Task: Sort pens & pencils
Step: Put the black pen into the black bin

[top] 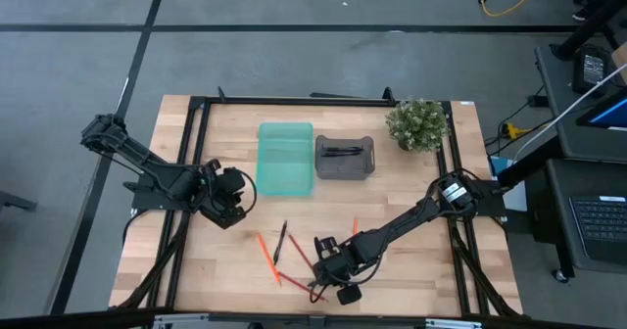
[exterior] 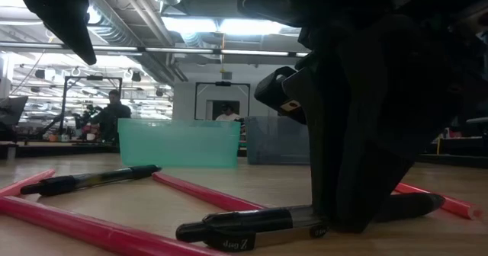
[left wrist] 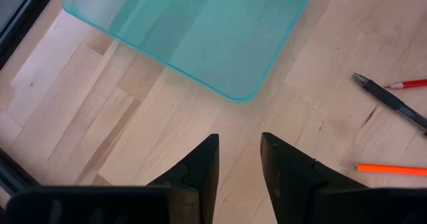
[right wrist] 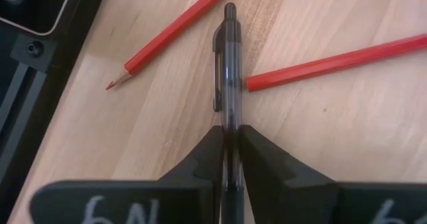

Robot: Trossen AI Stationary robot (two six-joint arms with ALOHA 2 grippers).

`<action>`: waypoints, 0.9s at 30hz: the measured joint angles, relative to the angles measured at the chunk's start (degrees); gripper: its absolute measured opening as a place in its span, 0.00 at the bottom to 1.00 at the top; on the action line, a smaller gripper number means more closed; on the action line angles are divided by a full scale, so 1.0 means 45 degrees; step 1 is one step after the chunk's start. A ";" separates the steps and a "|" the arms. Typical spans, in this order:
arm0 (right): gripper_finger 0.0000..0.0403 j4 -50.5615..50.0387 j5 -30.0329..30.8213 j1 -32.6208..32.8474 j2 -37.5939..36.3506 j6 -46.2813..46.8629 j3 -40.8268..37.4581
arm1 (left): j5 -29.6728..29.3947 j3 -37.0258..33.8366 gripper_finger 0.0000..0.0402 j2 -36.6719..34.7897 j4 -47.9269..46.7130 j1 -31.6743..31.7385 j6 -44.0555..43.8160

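My right gripper (right wrist: 231,141) stands low near the table's front edge, shut on a black pen (right wrist: 229,64) that lies on the wood between two red pencils (right wrist: 177,31) (right wrist: 333,63). Another black pen (top: 281,243) and an orange pencil (top: 266,254) lie flat to the left of it. Behind them stand a teal bin (top: 285,159) and a grey bin (top: 345,158) with dark pens inside. My left gripper (left wrist: 237,157) hovers open above bare wood, near the teal bin's front left corner. My right gripper pinches the pen's barrel (right wrist: 231,121) between its two fingers, past the clip, toward the end away from the clicker. The fingers slant down from above, and the pen runs through the gap between them. In the low view the pen (exterior: 252,224) lies flat on the table.
A potted plant (top: 418,123) stands at the back right corner. A black frame (top: 196,153) runs along the table's sides and back. Bare wood lies in front of the bins. People show in the room far behind the table.
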 joint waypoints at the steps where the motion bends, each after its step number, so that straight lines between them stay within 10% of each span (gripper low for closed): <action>1: 0.12 -0.0058 -0.0010 0.0000 0.0004 0.0000 0.0043 | -0.0005 0.0000 0.26 0.0000 0.0000 0.0000 0.0000; 27: 0.12 -0.4054 0.1170 0.0267 0.0146 0.0248 0.2039 | -0.0010 0.0000 0.26 0.0005 0.0029 0.0000 -0.0015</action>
